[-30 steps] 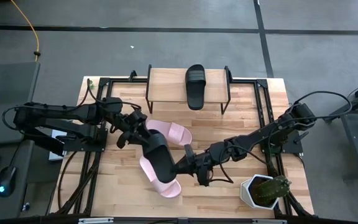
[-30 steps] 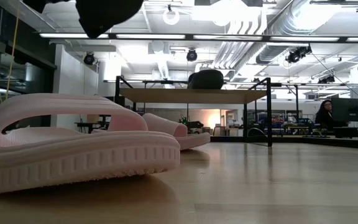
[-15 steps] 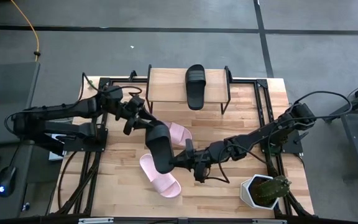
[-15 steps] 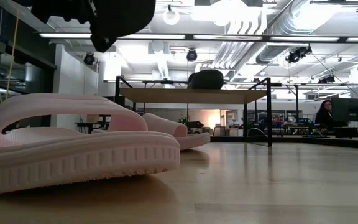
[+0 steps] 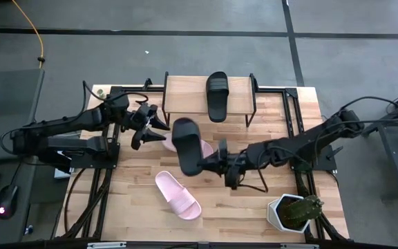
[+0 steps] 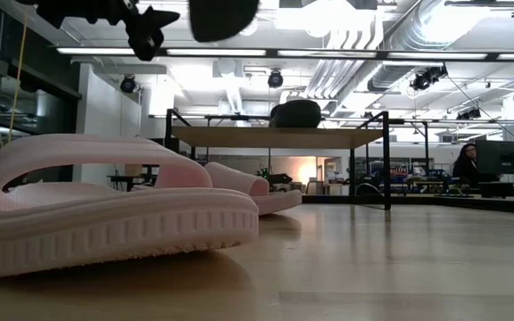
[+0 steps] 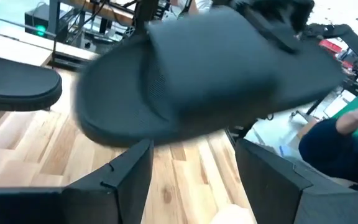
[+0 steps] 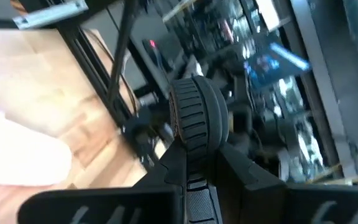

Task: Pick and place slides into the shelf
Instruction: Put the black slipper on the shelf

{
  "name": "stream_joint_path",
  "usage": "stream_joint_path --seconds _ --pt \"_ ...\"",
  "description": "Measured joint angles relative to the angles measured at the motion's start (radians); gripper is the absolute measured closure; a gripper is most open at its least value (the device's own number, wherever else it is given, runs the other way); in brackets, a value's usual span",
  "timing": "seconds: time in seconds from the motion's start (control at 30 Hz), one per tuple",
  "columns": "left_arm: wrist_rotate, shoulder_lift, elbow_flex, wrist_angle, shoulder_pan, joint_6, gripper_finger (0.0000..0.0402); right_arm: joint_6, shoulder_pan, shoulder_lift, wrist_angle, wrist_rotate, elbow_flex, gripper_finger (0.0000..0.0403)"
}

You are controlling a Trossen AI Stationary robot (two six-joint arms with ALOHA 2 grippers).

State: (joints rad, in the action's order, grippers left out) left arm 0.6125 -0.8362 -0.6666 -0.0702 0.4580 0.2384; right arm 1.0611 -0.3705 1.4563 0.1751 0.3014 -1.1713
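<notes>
One black slide (image 5: 187, 145) hangs in the air above the table's middle, over part of a pink slide (image 5: 200, 147). My right gripper (image 5: 211, 163) is shut on its near end. My left gripper (image 5: 156, 127) is open and stands just left of the slide's far end, apart from it; the left wrist view shows the slide (image 7: 197, 74) beyond the open fingers. The other black slide (image 5: 217, 95) lies sole down on the shelf (image 5: 185, 93). A second pink slide (image 5: 178, 195) lies sole down near the table's near edge. My right gripper pinches the black slide's near end (image 8: 194, 140) between its two fingers, seen edge-on with the ribbed sole showing. The fingers come level from the table's right. The slide is lifted clear, stretching away from the fingers toward the far edge.
A potted plant in a white pot (image 5: 292, 211) stands at the table's near right corner. Black metal frame rails (image 5: 292, 111) run along the table's sides. The shelf top has bare wood left and right of the black slide.
My right gripper has carried the black slide up and toward the far edge, and the slide has swung round to point at the shelf. My left gripper moved toward the far edge with it, then came off the slide's far end and stands apart.
</notes>
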Motion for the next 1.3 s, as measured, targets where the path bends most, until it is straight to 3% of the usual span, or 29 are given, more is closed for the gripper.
stream_joint_path --seconds 0.47,1.3 --pt "-0.046 0.011 0.000 -0.061 0.000 -0.007 0.0185 -0.028 0.059 -0.112 -0.126 0.034 0.000 0.0377" --pt "-0.057 0.011 0.000 -0.060 0.000 -0.033 0.0185 -0.096 0.299 -0.283 -0.311 -0.113 0.000 0.0377"
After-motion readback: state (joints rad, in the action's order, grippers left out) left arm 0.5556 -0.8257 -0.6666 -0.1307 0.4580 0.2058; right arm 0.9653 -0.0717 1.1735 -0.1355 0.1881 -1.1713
